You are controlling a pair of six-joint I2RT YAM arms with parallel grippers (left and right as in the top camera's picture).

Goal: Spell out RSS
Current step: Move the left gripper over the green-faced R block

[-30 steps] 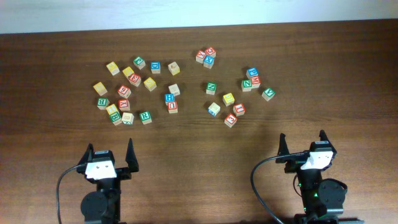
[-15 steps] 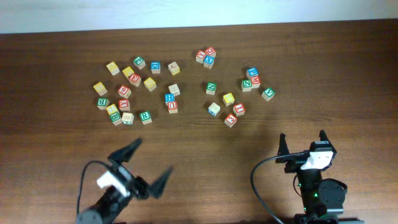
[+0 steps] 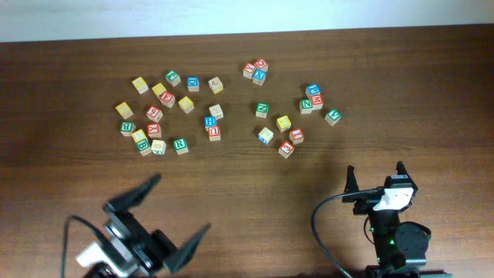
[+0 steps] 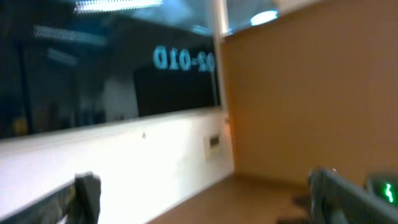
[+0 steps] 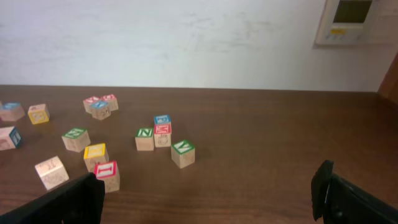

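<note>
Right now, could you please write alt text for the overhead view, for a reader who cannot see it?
Many small wooden letter cubes lie scattered across the far half of a dark wooden table. In front, the left end effector is open and angled diagonally, the right end effector open and straight; both are empty.

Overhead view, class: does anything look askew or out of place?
The left gripper sits askew, turned diagonally with open jaws, while the right gripper points straight ahead, to the right of the letter cubes. The left wrist view shows no cubes.

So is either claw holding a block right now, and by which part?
Nothing is held: the left claw and the right claw are both open and empty.
</note>
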